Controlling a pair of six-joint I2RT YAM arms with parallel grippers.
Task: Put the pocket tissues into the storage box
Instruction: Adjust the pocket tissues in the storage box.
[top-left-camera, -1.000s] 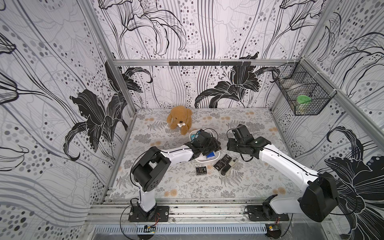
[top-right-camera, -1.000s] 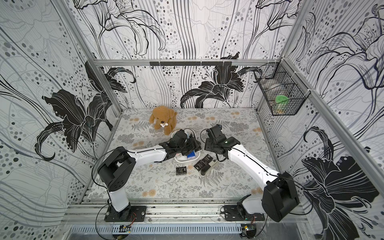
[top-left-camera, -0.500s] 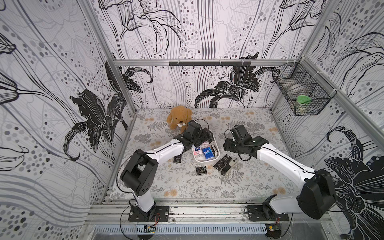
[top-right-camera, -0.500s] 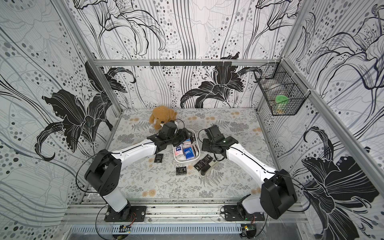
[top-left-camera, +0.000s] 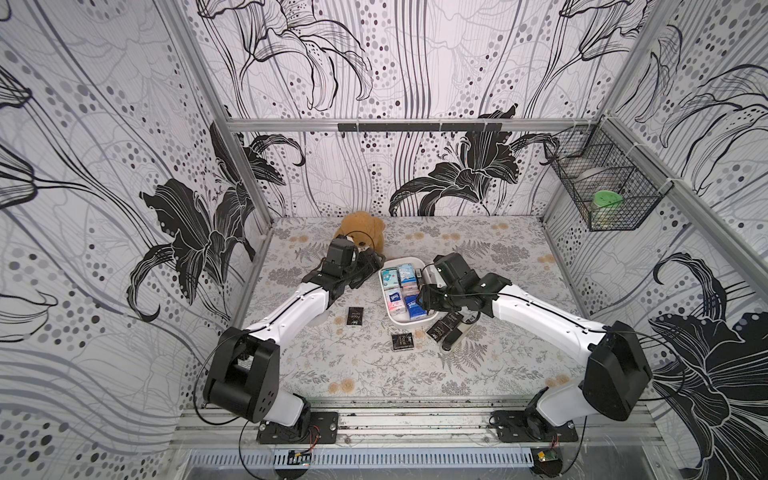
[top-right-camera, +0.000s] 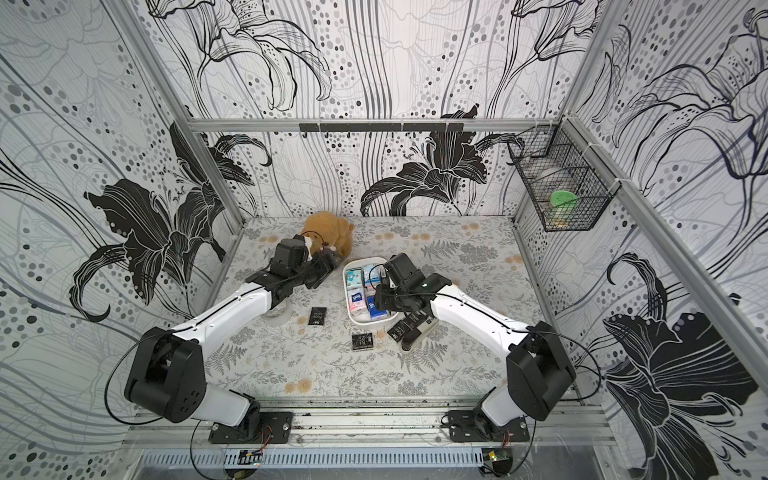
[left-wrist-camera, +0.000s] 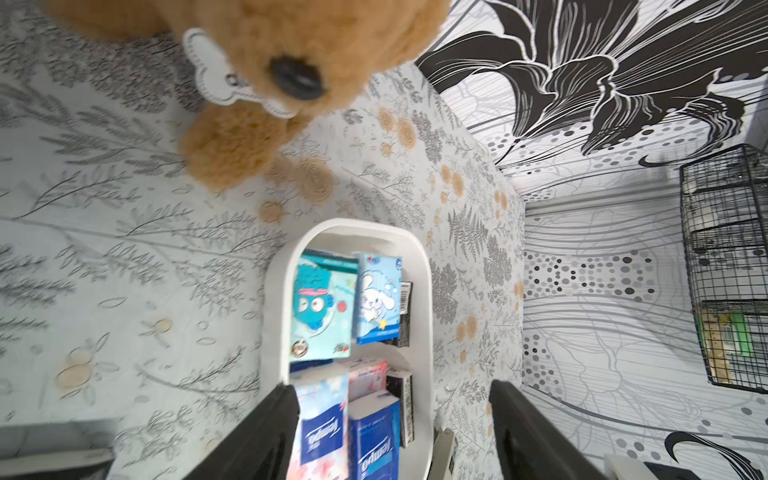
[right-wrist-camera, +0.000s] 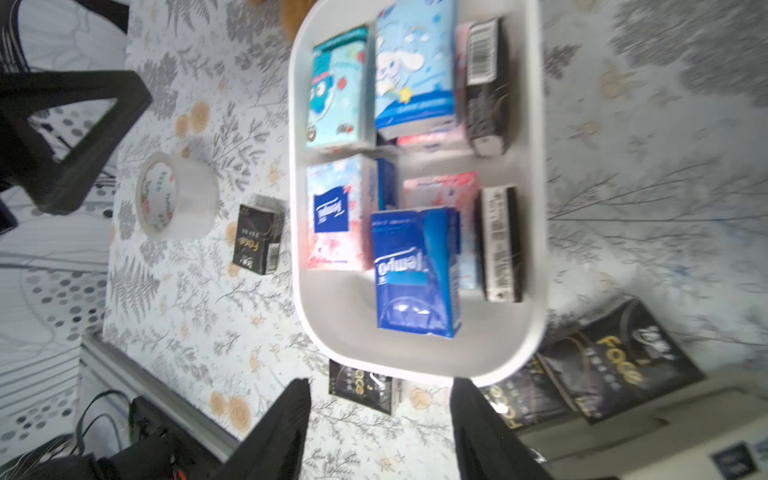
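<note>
The white storage box (top-left-camera: 398, 317) stands mid-table and holds several pocket tissues: teal (left-wrist-camera: 320, 307), light blue (right-wrist-camera: 413, 66), pink-white (right-wrist-camera: 332, 216) and dark blue (right-wrist-camera: 415, 270). Black pocket tissues lie on the cloth: one left of the box (top-left-camera: 354, 316), one in front of it (top-left-camera: 403, 341), more at its front right corner (top-left-camera: 444, 326). My left gripper (top-left-camera: 372, 266) hangs open and empty left of the box, near its far corner (left-wrist-camera: 392, 432). Over the box's right front edge, my right gripper (top-left-camera: 424, 296) also stands open and empty (right-wrist-camera: 380, 424).
A brown teddy bear (top-left-camera: 361, 226) sits behind the left gripper. A clear tape roll (right-wrist-camera: 174, 195) lies left of the box under the left arm. A long black-and-silver stapler-like object (top-left-camera: 455, 338) lies by the black packets. A black wire basket (top-left-camera: 602, 187) hangs on the right wall.
The left gripper has drawn back from above the box toward the teddy bear, uncovering the packets inside. The right gripper has shifted slightly toward the box's right edge.
</note>
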